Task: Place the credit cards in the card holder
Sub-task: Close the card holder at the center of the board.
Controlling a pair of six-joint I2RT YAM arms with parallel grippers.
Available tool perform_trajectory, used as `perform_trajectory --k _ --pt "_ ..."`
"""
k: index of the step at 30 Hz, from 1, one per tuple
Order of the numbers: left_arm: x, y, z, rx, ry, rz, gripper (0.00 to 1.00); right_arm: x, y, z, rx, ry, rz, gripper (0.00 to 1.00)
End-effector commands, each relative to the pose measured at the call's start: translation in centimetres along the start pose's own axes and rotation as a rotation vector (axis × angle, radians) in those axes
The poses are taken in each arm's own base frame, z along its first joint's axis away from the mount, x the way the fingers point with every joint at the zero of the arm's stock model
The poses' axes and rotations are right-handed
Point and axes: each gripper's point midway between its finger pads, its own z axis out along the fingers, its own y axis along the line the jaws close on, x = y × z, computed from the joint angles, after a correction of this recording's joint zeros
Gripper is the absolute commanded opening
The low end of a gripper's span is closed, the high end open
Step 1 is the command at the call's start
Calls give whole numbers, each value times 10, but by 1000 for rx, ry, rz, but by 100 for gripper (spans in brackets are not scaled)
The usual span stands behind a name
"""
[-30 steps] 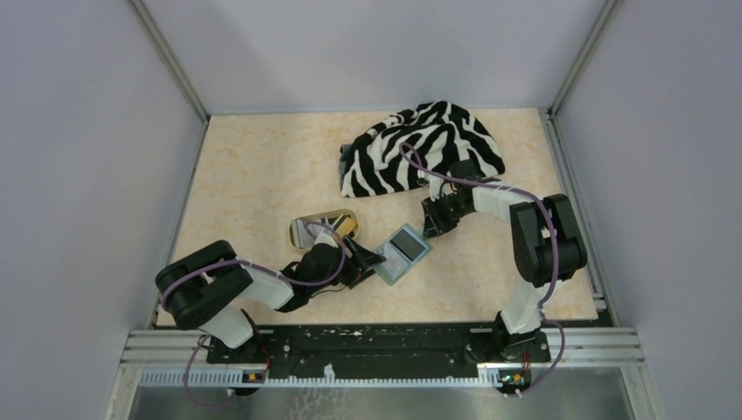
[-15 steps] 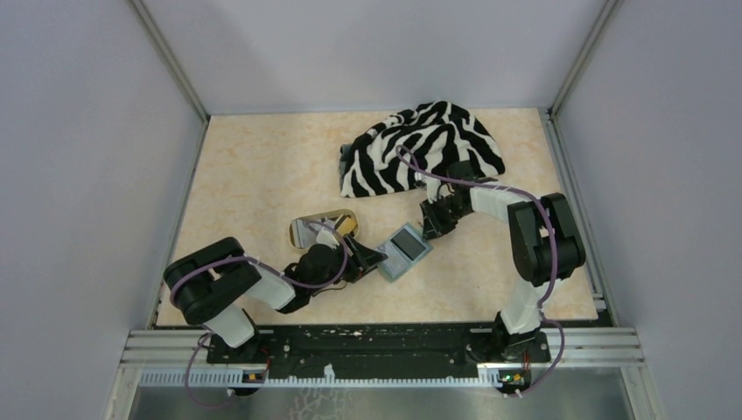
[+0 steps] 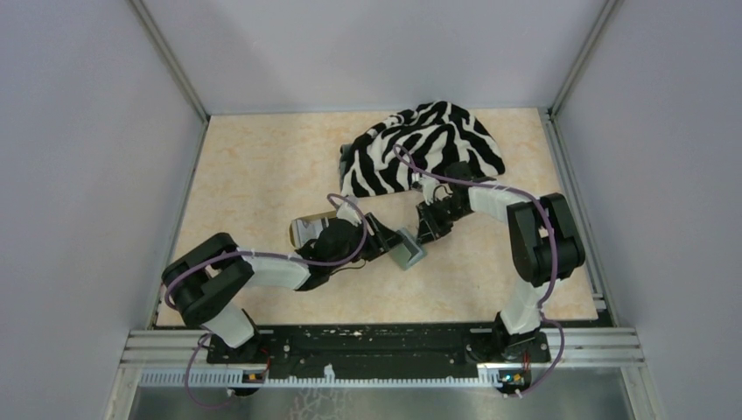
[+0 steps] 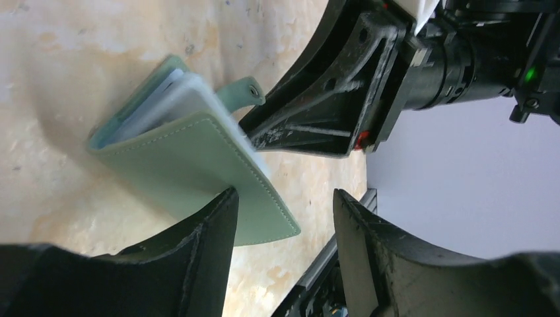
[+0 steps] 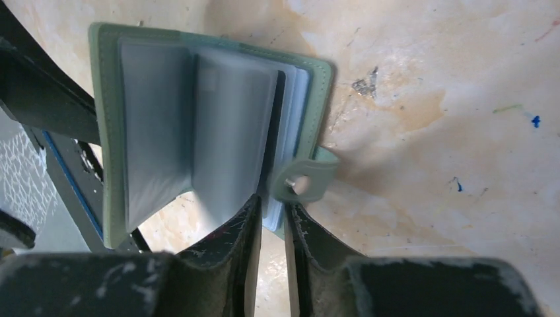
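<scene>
Green holder (image 3: 408,249) sits half open on the bench (image 3: 262,166), between the arms. Right pincer (image 5: 271,224) is clenched on its edge by the snap tab; left pincer (image 4: 284,206) is released, straddling the lifted cover. No cards show in its sleeves, so I'd say loading is all still to do.

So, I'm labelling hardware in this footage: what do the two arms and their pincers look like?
The left arm and right arm share black joints, white links and looped purple cables. The left pincer and right pincer are black plastic, scuffed pale at edges.
</scene>
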Motion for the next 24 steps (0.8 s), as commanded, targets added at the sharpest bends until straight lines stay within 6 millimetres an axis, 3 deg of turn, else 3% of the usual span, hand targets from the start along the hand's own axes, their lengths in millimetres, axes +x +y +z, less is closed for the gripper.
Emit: perform_trajectory --k 1,7,9,15,24 --pt "8 11 10 -96 64 99 62 -28 20 -13 -58 -60 -89 24" --pt "13 19 23 -139 92 133 61 -40 12 -38 48 -124 -153 47" --pt "14 23 28 -153 98 149 54 -44 10 -45 85 -148 -177 50" --pt "14 30 39 -193 108 192 44 -50 5 -52 142 -185 -219 51" --pt "24 53 43 -268 150 192 32 -42 -6 -31 179 -112 -211 49"
